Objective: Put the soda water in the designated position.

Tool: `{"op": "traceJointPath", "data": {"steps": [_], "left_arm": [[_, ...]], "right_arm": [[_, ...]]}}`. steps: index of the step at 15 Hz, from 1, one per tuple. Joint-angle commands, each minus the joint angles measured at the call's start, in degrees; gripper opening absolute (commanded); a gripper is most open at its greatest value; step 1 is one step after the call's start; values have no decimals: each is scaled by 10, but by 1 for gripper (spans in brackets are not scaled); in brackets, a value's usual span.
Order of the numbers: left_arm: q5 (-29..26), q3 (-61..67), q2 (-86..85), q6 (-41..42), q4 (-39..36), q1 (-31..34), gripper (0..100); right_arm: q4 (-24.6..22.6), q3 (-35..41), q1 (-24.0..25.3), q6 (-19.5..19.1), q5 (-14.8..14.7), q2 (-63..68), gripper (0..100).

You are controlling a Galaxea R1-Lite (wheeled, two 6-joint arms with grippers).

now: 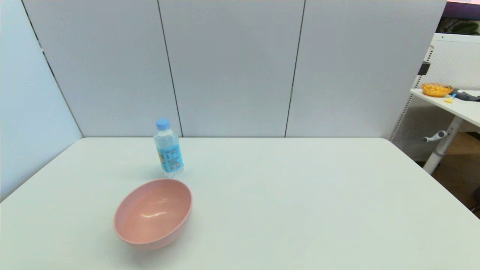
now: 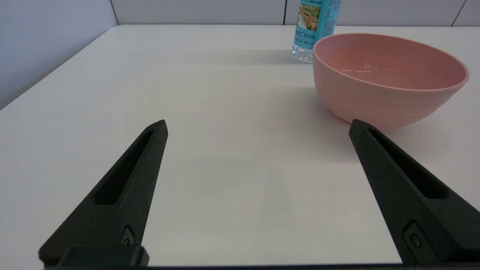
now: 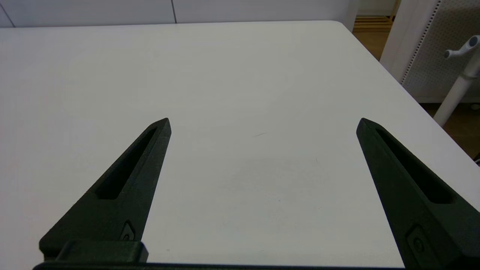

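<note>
The soda water [image 1: 168, 148] is a small clear bottle with a light-blue cap and blue label, standing upright at the table's back left, just behind a pink bowl [image 1: 153, 213]. The left wrist view shows the bottle's lower part [image 2: 314, 28] behind the bowl [image 2: 388, 77]. My left gripper [image 2: 258, 125] is open over bare tabletop, short of the bowl and holding nothing. My right gripper [image 3: 263, 123] is also open and empty, over the table's right part. Neither arm shows in the head view. The designated position carries no mark that I can see.
Grey partition panels [image 1: 232, 67] close off the back and left of the white table [image 1: 300, 195]. Beyond the table's right edge stands another desk [image 1: 455, 107] with an orange bowl [image 1: 436, 89], and its leg [image 3: 455, 90] shows in the right wrist view.
</note>
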Motion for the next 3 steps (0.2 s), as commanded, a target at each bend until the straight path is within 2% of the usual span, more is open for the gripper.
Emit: {"op": "traceJointPath", "data": {"steps": [1, 3], "left_arm": [[0, 0, 2, 0, 0, 0, 100], [0, 0, 2, 0, 0, 0, 100]], "right_arm": [[1, 0, 1, 4, -1, 0, 100], [1, 0, 0, 4, -1, 1, 100]]}}
